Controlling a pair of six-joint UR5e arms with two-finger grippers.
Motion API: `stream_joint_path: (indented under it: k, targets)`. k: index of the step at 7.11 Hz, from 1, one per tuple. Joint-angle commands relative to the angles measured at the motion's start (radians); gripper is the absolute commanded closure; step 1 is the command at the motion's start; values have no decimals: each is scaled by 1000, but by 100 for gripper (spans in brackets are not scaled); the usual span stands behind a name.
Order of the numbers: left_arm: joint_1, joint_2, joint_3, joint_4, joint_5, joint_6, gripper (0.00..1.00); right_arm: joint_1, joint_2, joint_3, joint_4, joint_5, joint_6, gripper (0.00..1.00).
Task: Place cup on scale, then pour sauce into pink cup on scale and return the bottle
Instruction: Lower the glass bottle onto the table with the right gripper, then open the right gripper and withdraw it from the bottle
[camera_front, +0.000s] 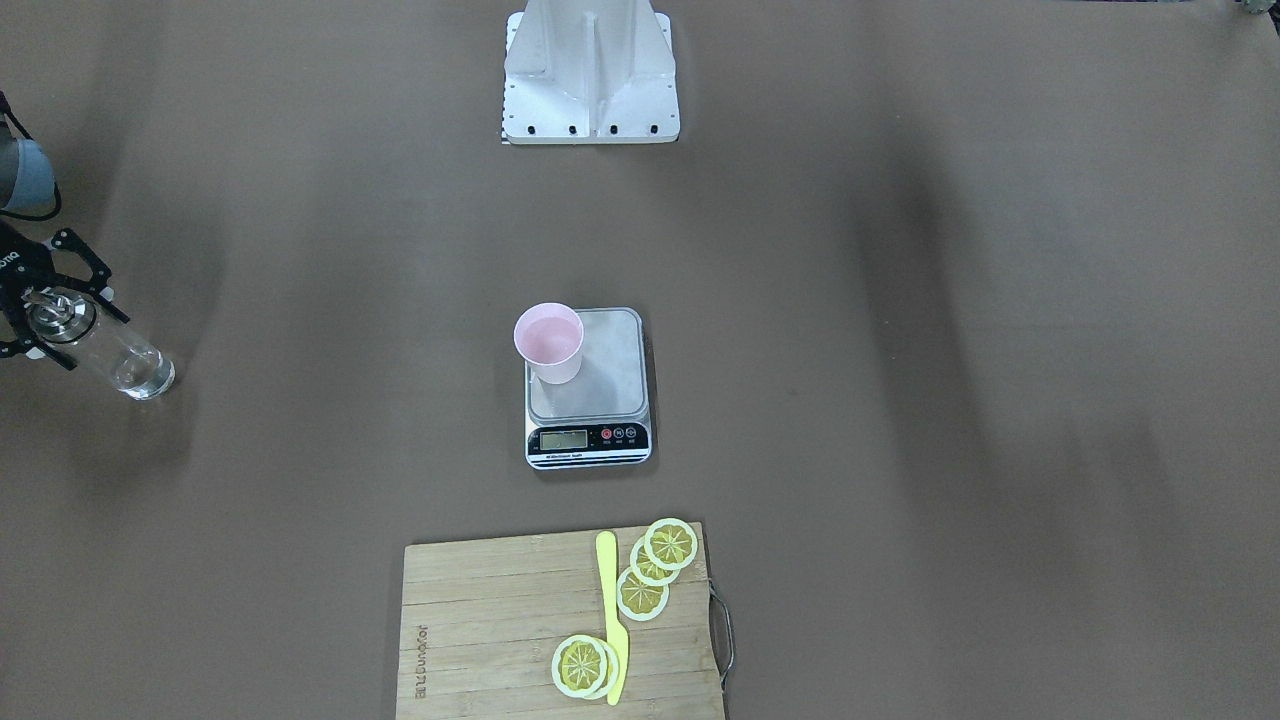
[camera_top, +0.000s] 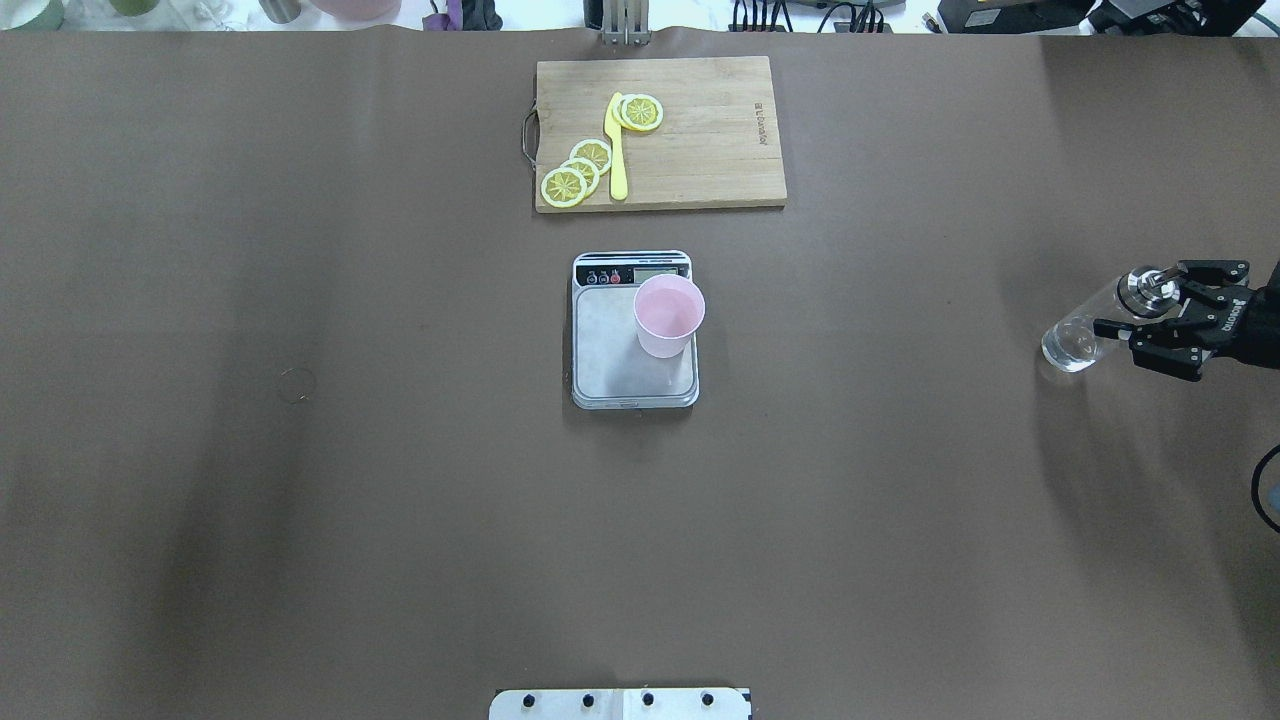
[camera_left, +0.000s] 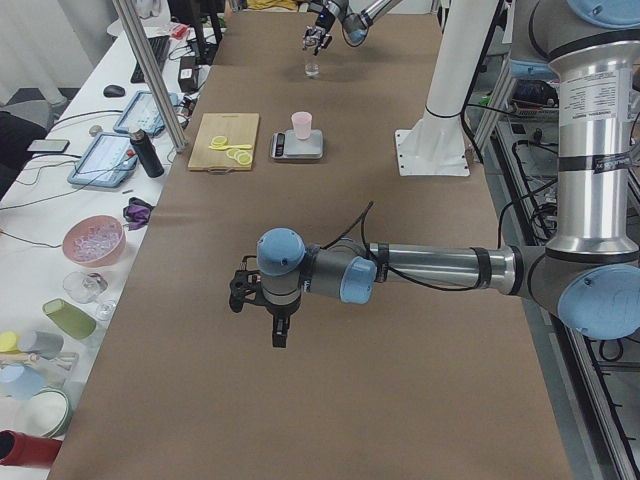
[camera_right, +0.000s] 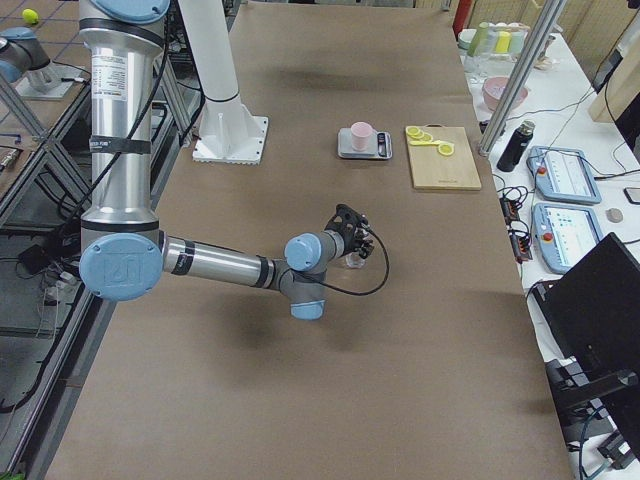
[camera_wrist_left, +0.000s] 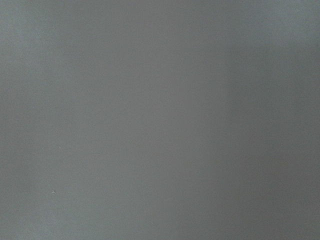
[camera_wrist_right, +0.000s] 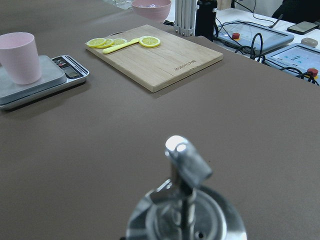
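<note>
The pink cup (camera_front: 548, 340) stands upright on the far-left corner of the scale (camera_front: 600, 390) at the table's middle, as the front-facing view shows it. It also shows in the overhead view (camera_top: 668, 315) on the scale (camera_top: 620, 365). The clear bottle (camera_front: 115, 350) with its metal cap stands on the table at the robot's far right, and shows overhead (camera_top: 1078, 338). My right gripper (camera_top: 1140, 298) is open, with its fingers on either side of the bottle's neck and apart from it. The cap (camera_wrist_right: 185, 200) fills the bottom of the right wrist view. My left gripper (camera_left: 262, 300) shows only in the exterior left view, high over bare table.
A wooden cutting board (camera_top: 700, 150) with lemon slices (camera_top: 575, 175) and a yellow knife (camera_top: 616, 145) lies beyond the scale. The robot's white base (camera_front: 590, 80) stands at the table's near edge. Bottles, bowls and tablets sit off the far edge.
</note>
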Motion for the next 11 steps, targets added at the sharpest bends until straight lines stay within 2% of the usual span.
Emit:
stream_joint_path:
  k: [1, 3, 8, 10, 11]
  targets:
    - [-1, 0, 0, 0, 0, 0, 1, -2, 0, 0, -1, 0, 0, 6]
    - [-1, 0, 1, -2, 0, 0, 1, 0, 0, 0, 0, 0, 2, 1]
    - [-1, 2, 5, 0, 2, 2, 1, 2, -54, 12, -1, 17, 17, 0]
    - [-1, 2, 5, 0, 2, 0, 1, 5, -67, 18, 0, 47, 54, 0]
    - [-1, 2, 5, 0, 2, 2, 1, 6, -109, 55, -3, 82, 80, 0]
